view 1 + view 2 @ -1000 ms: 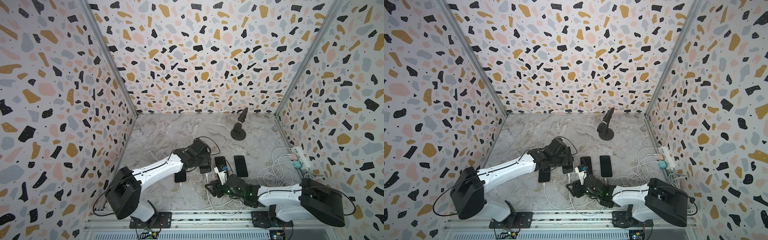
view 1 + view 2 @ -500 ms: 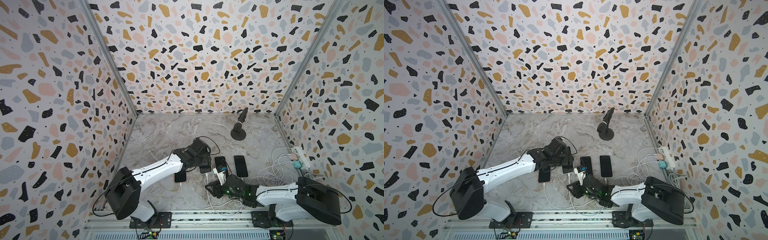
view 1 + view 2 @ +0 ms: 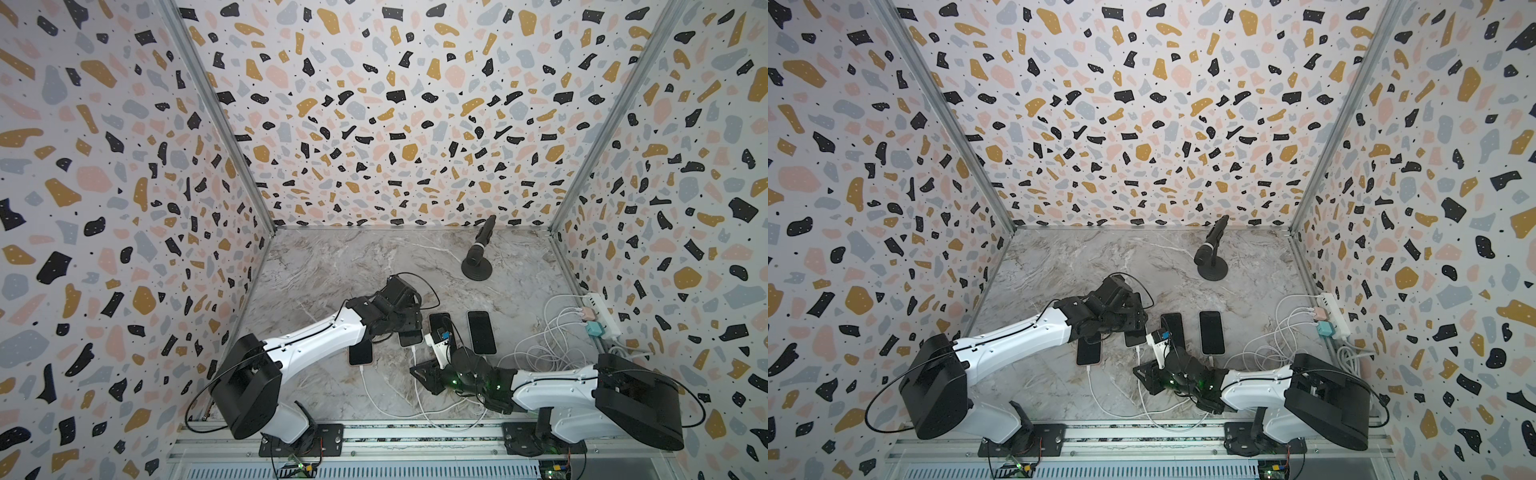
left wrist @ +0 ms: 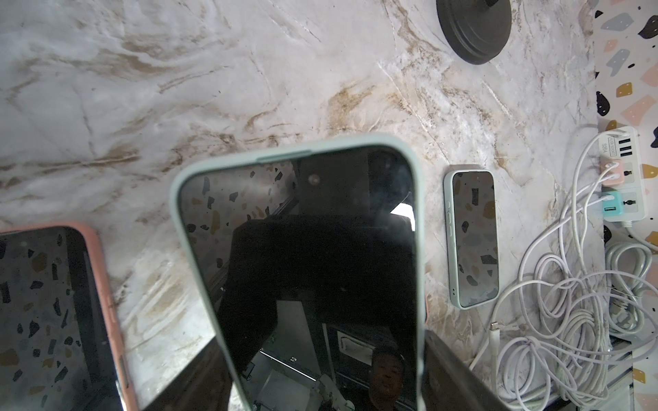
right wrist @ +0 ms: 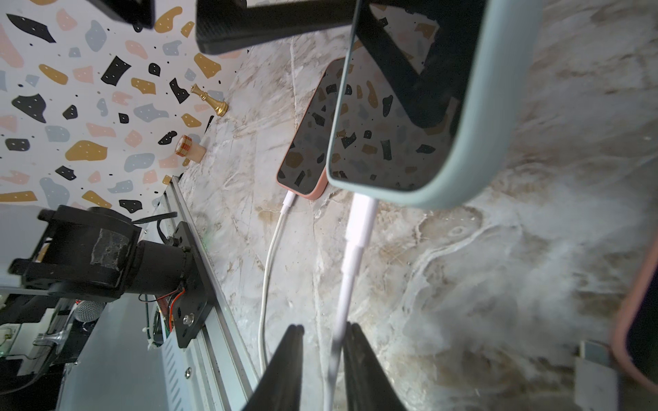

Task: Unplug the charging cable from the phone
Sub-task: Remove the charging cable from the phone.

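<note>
Now, left gripper [image 4: 320,338]: clenched across mint-green cased black-screened phone [image 4: 299,249].
Right gripper [image 5: 324,325]: narrowly parted astride white charging cable [image 5: 346,284], not pinching.
White plug [image 5: 362,213]: ahead of that gripper, seated in phone.

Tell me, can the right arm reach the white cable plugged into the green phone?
Probably yes. The right gripper has a finger either side of the white cable, near its plug in the mint-green phone, and nothing blocks it.

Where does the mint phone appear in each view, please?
Top view: mint phone low centre, partly under the left arm.
Top view: mint phone there too.
Left wrist: close up, filling the middle.
Right wrist: close up, white cable plugged in.
Shared landmark, all four: pink phone on the left arm's side.
</note>
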